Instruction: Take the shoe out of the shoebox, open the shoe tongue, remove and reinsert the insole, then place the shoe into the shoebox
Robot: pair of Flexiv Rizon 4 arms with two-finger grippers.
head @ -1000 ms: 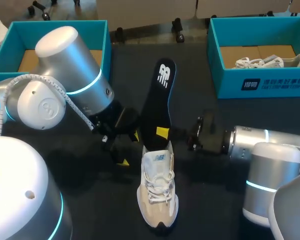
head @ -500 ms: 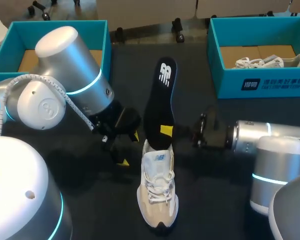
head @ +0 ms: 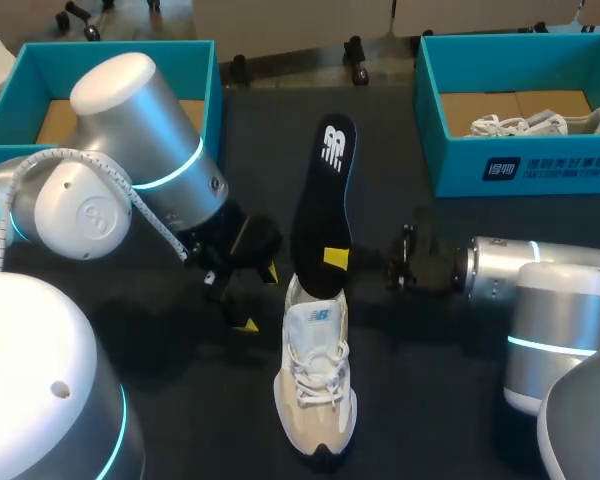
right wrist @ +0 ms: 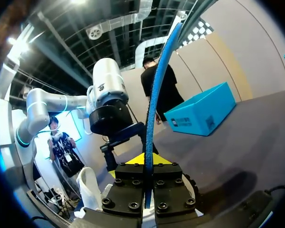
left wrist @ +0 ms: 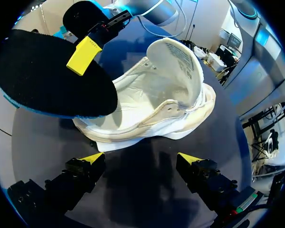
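While right hand [head: 328, 263] pinches insole [head: 323, 200], its long axis lines up with shoe [head: 316, 375], lower end at opening | left hand [left wrist: 140, 159] spread, beside shoe's heel.

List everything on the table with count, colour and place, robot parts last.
shoe: one, white and beige, near the middle of the table, tongue pulled up
insole: one, black with a blue edge, raised over the table, lower end at the shoe's opening
boxes: two, teal; left box at the far left corner, right box at the far right corner
second shoe: one, white, inside the right box
table: one, black, under everything
left arm: one, silver, comes in from the left; jaws open, yellow-tipped, beside the shoe's opening
right arm: one, silver, comes in from the right; jaws shut on the insole
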